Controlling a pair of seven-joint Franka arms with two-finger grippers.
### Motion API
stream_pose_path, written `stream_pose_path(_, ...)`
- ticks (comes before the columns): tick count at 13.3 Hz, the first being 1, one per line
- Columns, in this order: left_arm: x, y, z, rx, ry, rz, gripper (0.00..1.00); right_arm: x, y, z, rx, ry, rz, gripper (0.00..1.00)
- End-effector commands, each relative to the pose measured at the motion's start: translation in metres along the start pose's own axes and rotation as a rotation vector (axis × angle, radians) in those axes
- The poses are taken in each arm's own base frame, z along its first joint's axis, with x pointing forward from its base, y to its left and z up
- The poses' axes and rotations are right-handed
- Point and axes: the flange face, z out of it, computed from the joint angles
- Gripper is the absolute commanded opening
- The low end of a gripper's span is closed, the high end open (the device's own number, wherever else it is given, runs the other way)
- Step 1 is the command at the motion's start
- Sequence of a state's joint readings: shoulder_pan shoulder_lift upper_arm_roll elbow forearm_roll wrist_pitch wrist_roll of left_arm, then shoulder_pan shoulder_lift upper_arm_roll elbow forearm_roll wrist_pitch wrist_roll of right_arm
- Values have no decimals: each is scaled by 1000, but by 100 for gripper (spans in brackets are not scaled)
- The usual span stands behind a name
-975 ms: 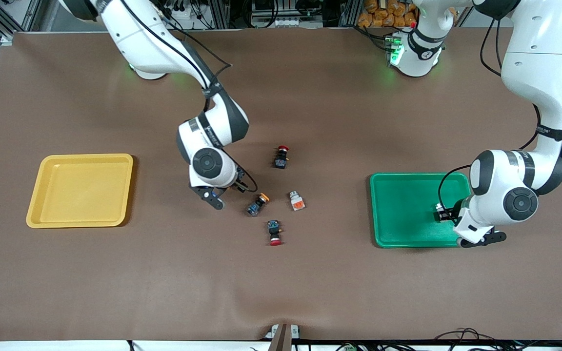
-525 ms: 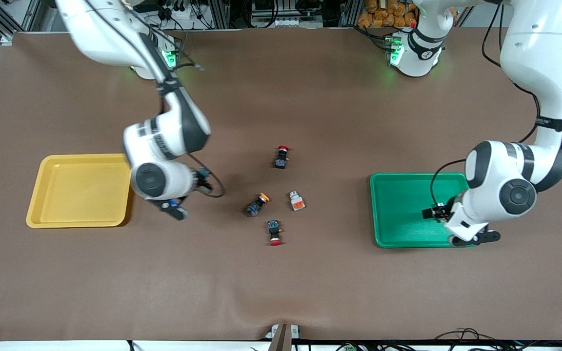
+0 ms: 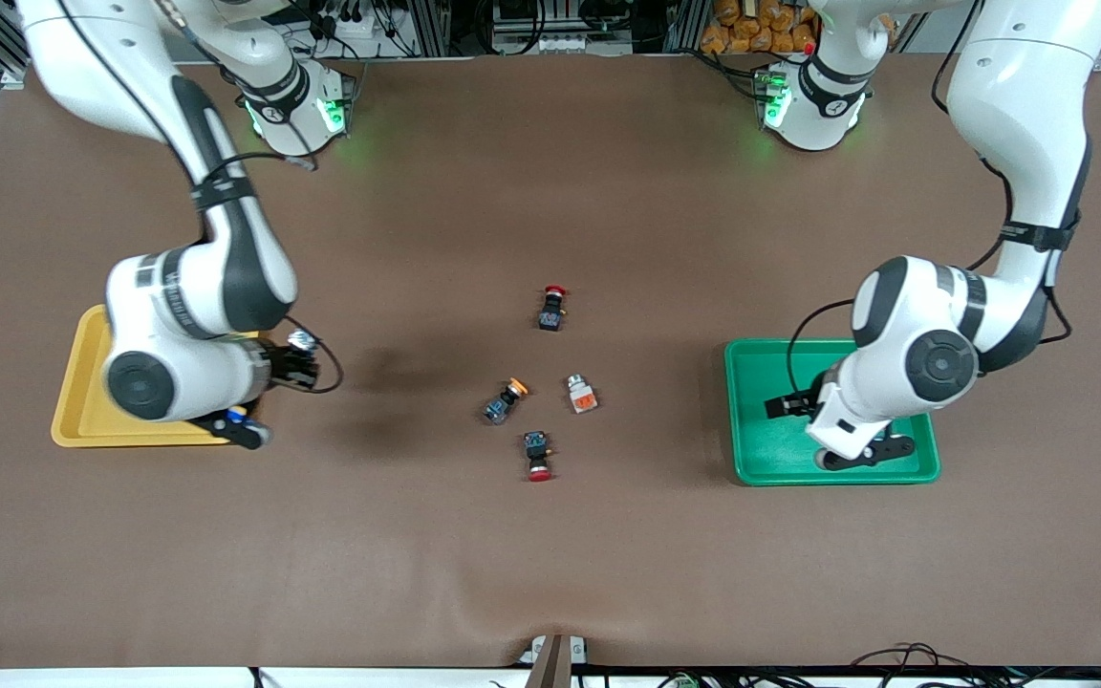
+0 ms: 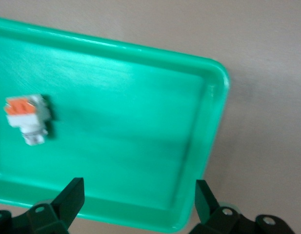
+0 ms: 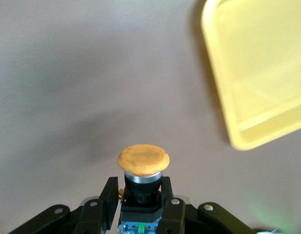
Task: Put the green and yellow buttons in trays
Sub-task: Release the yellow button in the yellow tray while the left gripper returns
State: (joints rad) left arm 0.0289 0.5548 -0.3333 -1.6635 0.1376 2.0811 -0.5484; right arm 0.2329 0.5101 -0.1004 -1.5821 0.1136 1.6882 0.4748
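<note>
You have a yellow-capped button (image 5: 142, 168) clamped in the right gripper (image 5: 139, 204), held over the table (image 3: 608, 191) just beside the yellow tray's (image 3: 82, 382) corner. A whitish button (image 4: 27, 117) lies in the green tray (image 4: 140, 122), with the left gripper (image 4: 135, 207) above it, jaws spread wide and empty. On the table between the trays you see another yellow-capped button (image 3: 505, 400), a whitish one (image 3: 581, 394), and two red-capped buttons (image 3: 550, 308).
</note>
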Motion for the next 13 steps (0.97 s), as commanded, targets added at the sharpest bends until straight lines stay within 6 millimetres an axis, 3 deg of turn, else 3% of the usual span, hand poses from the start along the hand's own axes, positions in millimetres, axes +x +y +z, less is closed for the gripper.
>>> stream_pose_path(1,-19,50,-10,-5,19,-35,100,23,74,10,36,-44,-100,0)
stream_pose_path(4,-35,101,-6,-22,26,19,100,56,146,14,52,-21,-207,0)
stream_pose_path(6,-49,137,4,-28,21,-12,100,73,178,26,69,-17,-257,0)
stream_pose_path(9,-65,195,16,-58,34,-76,100,109,251,68,110,5,-409,0)
stream_pose_path(12,-87,231,22,-83,59,-87,100,130,294,99,123,39,-443,0)
stream_pose_path(13,-87,233,25,-85,68,-91,100,138,310,113,128,55,-477,0)
